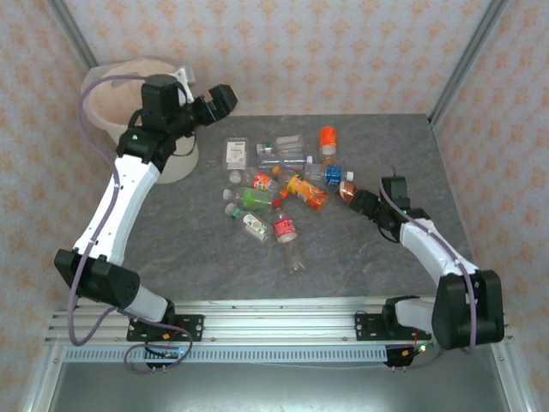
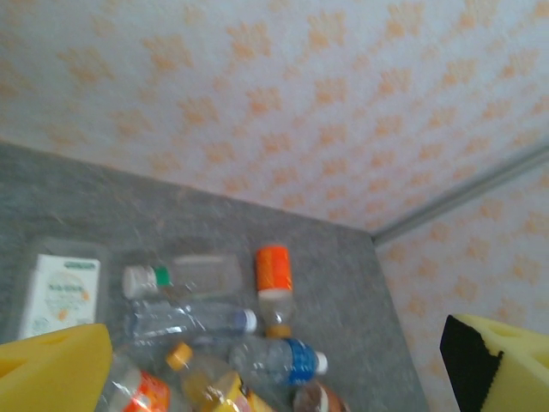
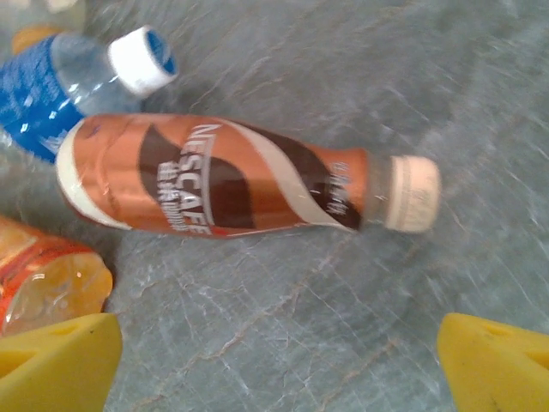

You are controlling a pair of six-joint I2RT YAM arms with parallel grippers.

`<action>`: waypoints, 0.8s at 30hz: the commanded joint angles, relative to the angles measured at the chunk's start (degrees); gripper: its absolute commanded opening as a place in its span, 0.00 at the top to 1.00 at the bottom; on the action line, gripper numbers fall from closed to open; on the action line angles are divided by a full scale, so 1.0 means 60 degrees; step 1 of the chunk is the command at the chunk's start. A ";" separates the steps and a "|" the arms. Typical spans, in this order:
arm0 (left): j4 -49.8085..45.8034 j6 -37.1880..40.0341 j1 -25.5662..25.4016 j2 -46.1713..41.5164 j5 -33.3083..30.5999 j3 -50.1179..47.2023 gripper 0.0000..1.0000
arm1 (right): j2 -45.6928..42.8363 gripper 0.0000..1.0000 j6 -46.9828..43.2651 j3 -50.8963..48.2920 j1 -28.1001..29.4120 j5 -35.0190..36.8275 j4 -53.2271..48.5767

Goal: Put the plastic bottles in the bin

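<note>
Brown-labelled Nescafé bottle (image 3: 214,184) is lying under the right gripper (image 3: 279,365), jaws wide and empty, probably needing descent and closure next, while the left gripper (image 1: 210,103) is hovering open and empty near the bin (image 1: 176,163).

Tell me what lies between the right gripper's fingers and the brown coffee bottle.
Only bare grey table, as the right wrist view shows. The brown coffee bottle lies on its side just beyond the open right gripper, untouched.
</note>
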 commanded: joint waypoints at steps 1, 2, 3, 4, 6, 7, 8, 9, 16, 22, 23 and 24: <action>0.0747 0.0257 -0.0702 -0.0757 0.0080 -0.0818 0.00 | 0.0687 0.05 -0.2100 0.0990 0.0328 0.0138 0.0345; 0.0949 0.0252 -0.0899 -0.0954 -0.0066 -0.1085 0.00 | 0.0937 0.05 -0.2429 0.1217 0.0471 0.0351 0.0310; 0.1222 0.0135 -0.1112 -0.1126 -0.0237 -0.1470 0.00 | 0.1227 0.04 -0.2797 0.1549 0.0577 0.0536 0.0161; 0.1481 -0.0046 -0.1285 -0.1265 -0.0425 -0.1842 0.00 | 0.1543 0.04 -0.3115 0.1895 0.0639 0.0545 -0.0024; 0.1957 -0.0459 -0.1500 -0.1456 -0.0731 -0.2479 0.00 | 0.2199 0.04 -0.3984 0.2566 0.0653 -0.0107 -0.0453; 0.2138 -0.0676 -0.1574 -0.1513 -0.0818 -0.2755 0.00 | 0.2627 0.04 -0.4689 0.3003 0.0663 -0.0686 -0.0892; 0.2203 -0.0801 -0.1610 -0.1557 -0.0904 -0.2945 0.00 | 0.2998 0.04 -0.5222 0.3436 0.0663 -0.1019 -0.1463; 0.2109 -0.0852 -0.1643 -0.1600 -0.0967 -0.3052 0.00 | 0.3390 0.04 -0.5767 0.4018 0.0654 -0.1161 -0.2080; 0.1018 -0.0518 -0.1689 -0.2290 -0.1530 -0.3345 0.00 | 0.4755 0.04 -0.9565 0.5764 0.0364 -0.2167 -0.4604; 0.1381 -0.0867 -0.1701 -0.3016 -0.2046 -0.4454 0.00 | 0.5605 0.06 -1.0717 0.6314 0.0377 -0.1745 -0.4500; 0.1378 -0.0893 -0.1688 -0.3086 -0.2066 -0.4541 0.00 | 0.5685 0.07 -1.0846 0.6317 0.0398 -0.1619 -0.4446; 0.1389 -0.0918 -0.1707 -0.3177 -0.2092 -0.4641 0.00 | 0.5776 0.09 -1.0962 0.6341 0.0398 -0.1511 -0.4355</action>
